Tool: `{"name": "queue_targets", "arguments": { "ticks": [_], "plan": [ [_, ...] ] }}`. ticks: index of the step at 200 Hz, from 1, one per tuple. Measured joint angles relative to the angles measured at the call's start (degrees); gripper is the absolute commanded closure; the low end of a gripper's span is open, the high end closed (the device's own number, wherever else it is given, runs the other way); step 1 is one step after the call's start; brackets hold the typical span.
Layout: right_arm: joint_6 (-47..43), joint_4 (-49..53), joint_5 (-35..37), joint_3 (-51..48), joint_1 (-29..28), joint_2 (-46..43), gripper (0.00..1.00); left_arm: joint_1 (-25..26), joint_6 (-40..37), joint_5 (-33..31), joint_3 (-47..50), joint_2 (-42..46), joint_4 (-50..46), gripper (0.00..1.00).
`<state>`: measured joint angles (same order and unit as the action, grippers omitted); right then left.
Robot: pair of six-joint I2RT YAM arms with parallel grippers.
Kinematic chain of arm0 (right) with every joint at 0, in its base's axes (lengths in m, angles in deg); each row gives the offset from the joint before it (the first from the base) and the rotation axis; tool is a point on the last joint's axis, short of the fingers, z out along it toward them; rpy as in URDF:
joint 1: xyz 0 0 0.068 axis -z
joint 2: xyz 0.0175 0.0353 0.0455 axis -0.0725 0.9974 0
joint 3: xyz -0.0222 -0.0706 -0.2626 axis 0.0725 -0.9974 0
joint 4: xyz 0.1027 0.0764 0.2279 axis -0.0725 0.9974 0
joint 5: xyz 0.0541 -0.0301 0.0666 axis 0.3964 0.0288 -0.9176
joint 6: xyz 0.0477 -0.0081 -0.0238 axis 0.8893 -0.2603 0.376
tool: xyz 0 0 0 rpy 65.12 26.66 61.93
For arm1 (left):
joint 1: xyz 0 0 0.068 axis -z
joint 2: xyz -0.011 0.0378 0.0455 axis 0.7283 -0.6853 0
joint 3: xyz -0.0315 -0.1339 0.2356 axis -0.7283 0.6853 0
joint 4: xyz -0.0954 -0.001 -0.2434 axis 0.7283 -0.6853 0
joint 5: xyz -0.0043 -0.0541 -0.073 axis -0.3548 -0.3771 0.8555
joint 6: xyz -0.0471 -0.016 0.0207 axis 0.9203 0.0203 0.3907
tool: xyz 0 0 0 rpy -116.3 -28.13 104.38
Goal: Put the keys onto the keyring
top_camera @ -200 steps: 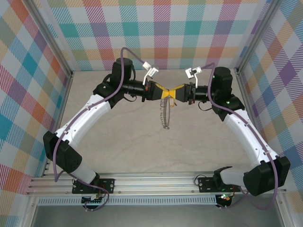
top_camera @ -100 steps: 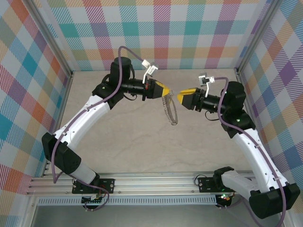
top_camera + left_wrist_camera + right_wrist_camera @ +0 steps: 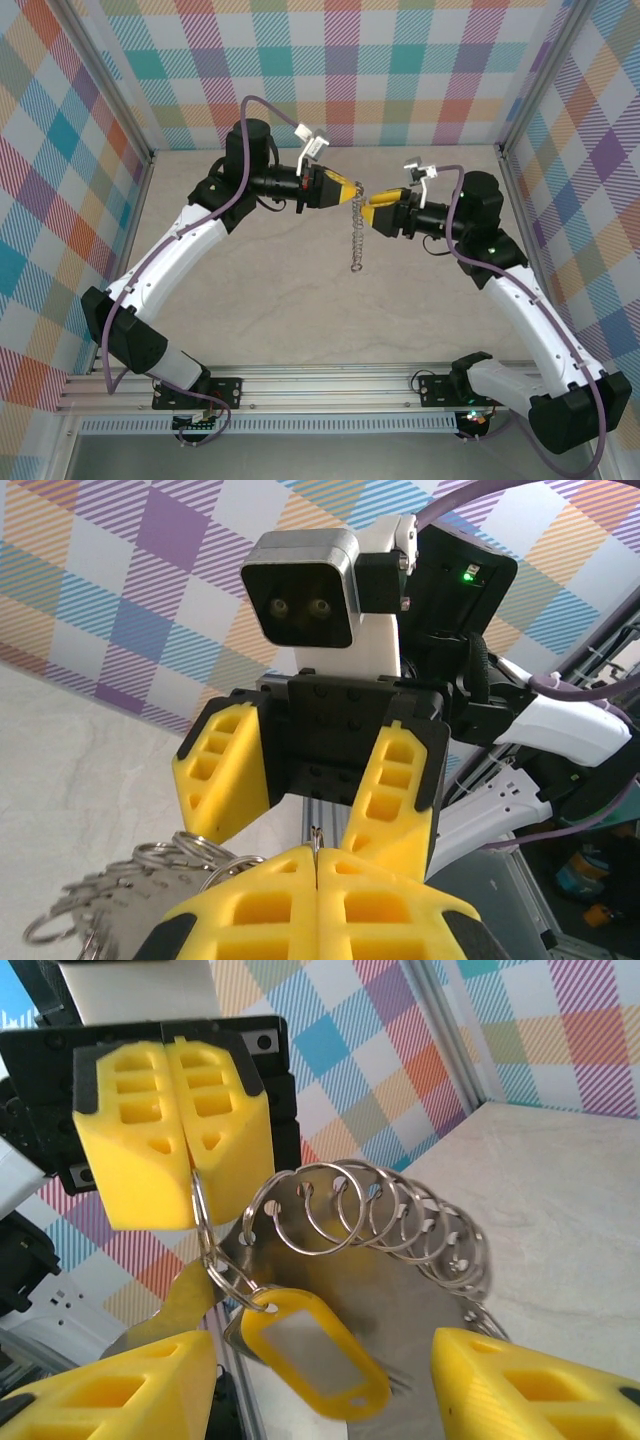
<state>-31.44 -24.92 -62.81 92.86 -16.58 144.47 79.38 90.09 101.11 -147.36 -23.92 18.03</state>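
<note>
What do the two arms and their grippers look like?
The left arm and the right arm have white curved links with black joints, and a purple cable runs along each. The left gripper and the right gripper have blocky yellow fingers with hollow cells, on black mounts. A small camera on a white bracket sits on each wrist.

yellow tag [image 3: 310, 1355] blurred, keyring [image 3: 355, 240] top hidden inside left gripper [image 3: 351, 190]

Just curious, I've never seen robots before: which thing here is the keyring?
Look above the middle of the table. From the shut left gripper hangs the keyring, a string of silvery loops. It alone is thin shiny wire; the fingers beside it are chunky yellow.
</note>
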Motion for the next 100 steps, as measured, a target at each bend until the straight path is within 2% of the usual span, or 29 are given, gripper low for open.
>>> {"name": "queue_targets", "arguments": {
  "ticks": [34,55,78,100],
  "plan": [
    [-0.3,-0.3,0.4,0.0,-1.7,1.6,0.41,0.5,0.2,0.4,0.0,0.0,0.0,1.0],
    [-0.7,-0.5,1.0,0.0,-2.5,1.9,0.47,0.6,0.2,0.4,0.0,0.0,0.0,1.0],
    [-1.4,-1.5,1.4,0.0,-3.1,2.3,0.68,0.6,0.2,0.5,0.0,0.0,0.0,1.0],
    [-1.3,-1.7,1.3,0.0,-3.8,2.5,0.84,0.6,0.2,0.2,0.0,0.0,0.2,1.0]
  ]
}}
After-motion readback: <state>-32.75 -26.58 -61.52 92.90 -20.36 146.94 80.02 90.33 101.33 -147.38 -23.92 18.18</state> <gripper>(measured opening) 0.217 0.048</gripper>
